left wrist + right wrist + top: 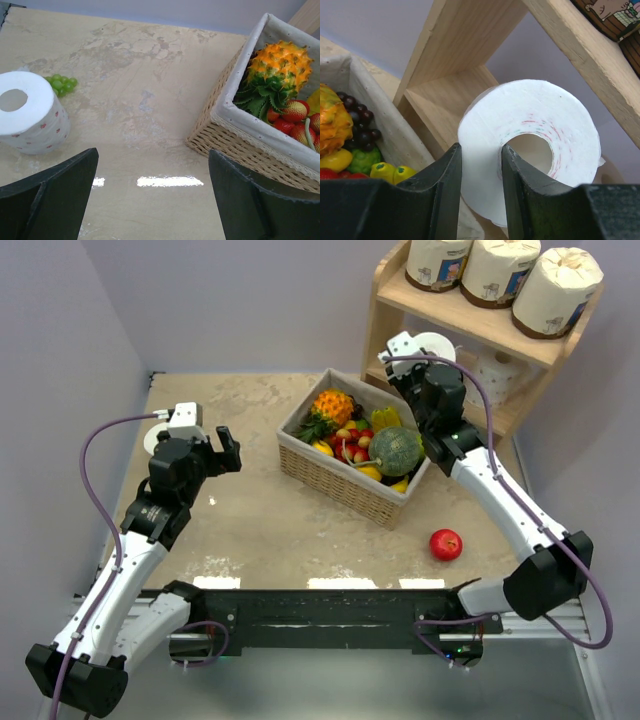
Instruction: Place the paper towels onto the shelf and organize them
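Just before the light wooden shelf's (470, 30) lower tier, a bare white paper towel roll (540, 115) is pinched by its wall in the right gripper (481, 150), core axis along the fingers; the left gripper (152, 152) is held wide.

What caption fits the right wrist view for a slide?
Right gripper pinching a bare white paper towel roll by its wall at the light wooden shelf.

Left arm (110, 585) and right arm (500, 490) both white shells with black joints, black elbow blocks (75, 672) at 7 and 4 o'clock, purple cable (84, 458) looping beside each, white wrist camera box (186, 418), left hand (152, 152) and right hand (481, 170) matte dark wedges.
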`<state>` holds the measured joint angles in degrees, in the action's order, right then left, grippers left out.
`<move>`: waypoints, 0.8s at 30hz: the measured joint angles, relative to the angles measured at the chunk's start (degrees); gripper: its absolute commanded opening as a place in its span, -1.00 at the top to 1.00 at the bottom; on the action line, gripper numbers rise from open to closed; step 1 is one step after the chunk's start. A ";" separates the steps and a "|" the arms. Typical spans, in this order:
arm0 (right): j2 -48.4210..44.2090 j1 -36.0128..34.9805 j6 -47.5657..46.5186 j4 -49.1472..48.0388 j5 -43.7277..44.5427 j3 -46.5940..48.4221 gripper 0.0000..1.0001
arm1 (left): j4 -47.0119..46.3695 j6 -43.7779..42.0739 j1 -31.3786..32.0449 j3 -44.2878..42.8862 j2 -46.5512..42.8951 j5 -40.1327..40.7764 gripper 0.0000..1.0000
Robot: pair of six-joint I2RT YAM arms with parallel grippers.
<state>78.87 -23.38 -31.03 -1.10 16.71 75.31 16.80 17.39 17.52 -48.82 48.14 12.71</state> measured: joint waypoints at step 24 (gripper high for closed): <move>6.32 -0.50 -14.49 -10.47 20.39 -1.40 0.46 | 0.00 0.00 0.00 0.00 0.00 0.09 -0.93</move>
<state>85.19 -23.88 -45.52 -11.57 37.10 73.91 16.80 17.39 17.52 -48.82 48.14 12.80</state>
